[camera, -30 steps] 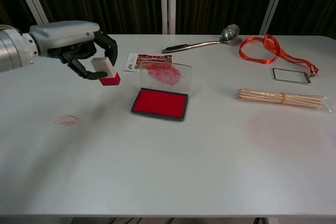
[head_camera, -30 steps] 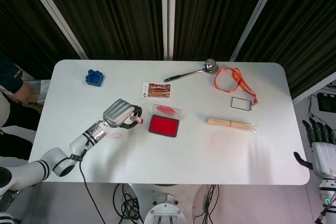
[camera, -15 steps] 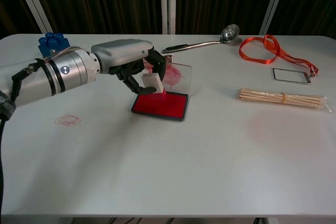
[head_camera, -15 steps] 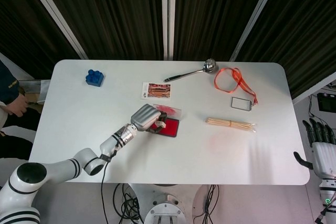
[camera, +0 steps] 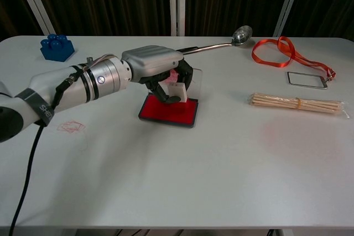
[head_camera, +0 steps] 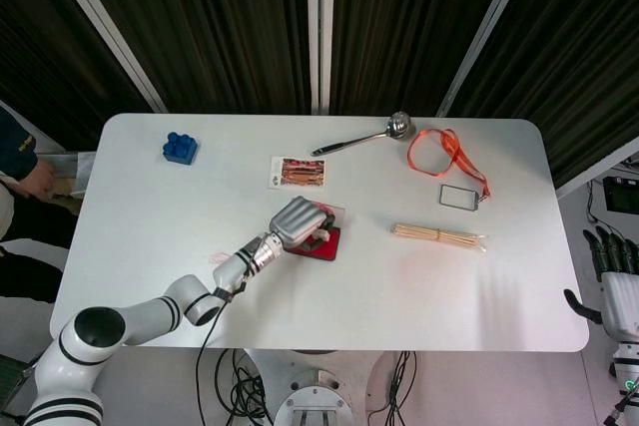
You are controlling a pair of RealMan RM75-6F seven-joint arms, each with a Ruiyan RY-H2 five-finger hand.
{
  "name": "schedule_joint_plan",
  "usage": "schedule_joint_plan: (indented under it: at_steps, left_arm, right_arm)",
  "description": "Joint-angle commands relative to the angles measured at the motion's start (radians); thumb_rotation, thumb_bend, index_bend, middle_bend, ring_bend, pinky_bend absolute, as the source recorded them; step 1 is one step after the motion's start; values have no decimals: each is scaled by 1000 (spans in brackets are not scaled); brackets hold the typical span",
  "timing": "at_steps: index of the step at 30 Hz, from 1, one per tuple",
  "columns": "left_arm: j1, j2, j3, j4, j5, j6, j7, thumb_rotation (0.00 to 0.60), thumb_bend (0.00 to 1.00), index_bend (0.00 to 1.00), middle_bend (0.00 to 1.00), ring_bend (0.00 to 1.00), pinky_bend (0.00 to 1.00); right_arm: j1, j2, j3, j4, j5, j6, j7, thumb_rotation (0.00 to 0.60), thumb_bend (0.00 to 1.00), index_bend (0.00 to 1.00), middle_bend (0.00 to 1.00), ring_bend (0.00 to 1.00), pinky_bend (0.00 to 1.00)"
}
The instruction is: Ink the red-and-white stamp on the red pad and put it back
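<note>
One job: with left hand [camera: 157,70] gripping stamp [camera: 178,92], press squarely onto red pad [camera: 168,111], then lift straight.

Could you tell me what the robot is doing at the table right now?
The left hand is holding the red-and-white stamp over the open red ink pad, with the stamp's base at or just above the pad surface; contact is hard to confirm. The right hand hangs idle off the table's edge, fingers apart. A ladle, an orange lanyard, a bundle of sticks and a blue block lie untouched.
</note>
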Motion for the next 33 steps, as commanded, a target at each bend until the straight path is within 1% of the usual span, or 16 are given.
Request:
schedule_joint_plan:
  at_steps: [1,10,19,24,26,29,33]
  left_arm:
    - [-5,0,6,10,-4,-12,7,600,431,629,615,916,1000]
    - [-9,6,17,10,-25,-54,-7,600,444,633,620,916,1000]
    - [-20,-14,29,52,-21,-66,-21,600,446,633,620,916,1000]
    - [-23,-13,28,58,-19,-58,-33,600,448,633,620,916,1000]
    - [-22,-3,25,48,-17,-46,-33,600,448,633,620,916,1000]
    - [-20,26,19,14,-19,-34,-26,600,450,633,620,916,1000]
    - [-1,97,7,-83,-37,-15,-18,600,450,633,620,916,1000]
  right_arm:
    - [1,1,-2,1,0,-5,5,600,155,0,0,0,0]
    - [3,2,-1,3,2,-13,23,600,155,0,0,0,0]
    - [7,-1,-1,4,9,-24,17,600,156,0,0,0,0]
    - [6,3,1,3,3,-16,21,600,155,0,0,0,0]
    - [9,10,4,-11,4,-16,13,600,156,0,0,0,0]
    - [9,7,3,-1,9,-22,15,600,155,0,0,0,0]
    - [12,5,4,1,8,-25,17,600,155,0,0,0,0]
